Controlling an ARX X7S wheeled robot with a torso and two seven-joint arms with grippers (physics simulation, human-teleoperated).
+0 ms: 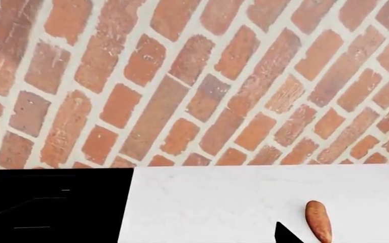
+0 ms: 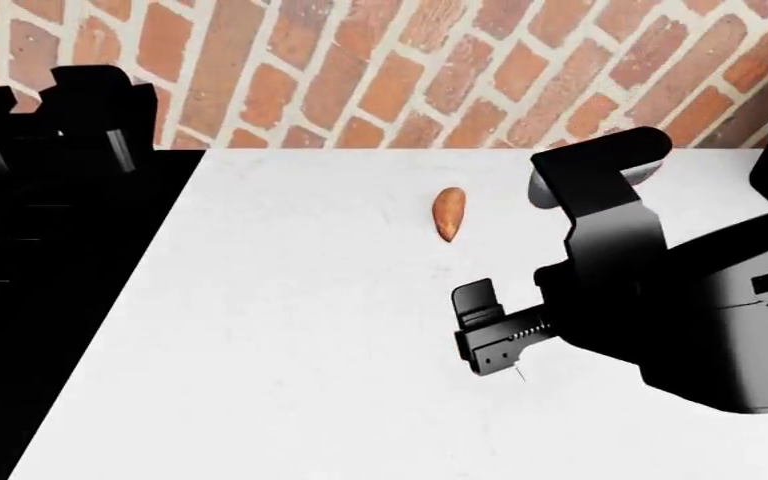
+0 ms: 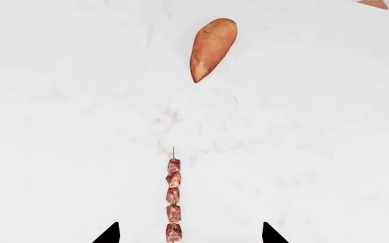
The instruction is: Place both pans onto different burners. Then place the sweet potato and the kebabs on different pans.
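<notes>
The sweet potato (image 2: 448, 213) lies on the white counter (image 2: 291, 330), far middle; it also shows in the left wrist view (image 1: 318, 221) and the right wrist view (image 3: 212, 46). The kebabs (image 3: 172, 200) lie on the counter, in line with the tuber and nearer to me. My right gripper (image 3: 188, 235) is open low over the skewer's near end, one fingertip (image 3: 270, 234) on each side, apart from the meat. In the head view the right gripper (image 2: 480, 330) hides the kebabs. My left gripper (image 1: 198, 240) looks open and empty over the counter beside the range (image 1: 46, 202). Both pans are out of view.
The black range (image 2: 37, 300) fills the left side, its grates barely distinguishable in the dark. A red brick wall (image 2: 424, 70) runs behind the counter. My left arm (image 2: 91, 100) is a black shape above the range's far end.
</notes>
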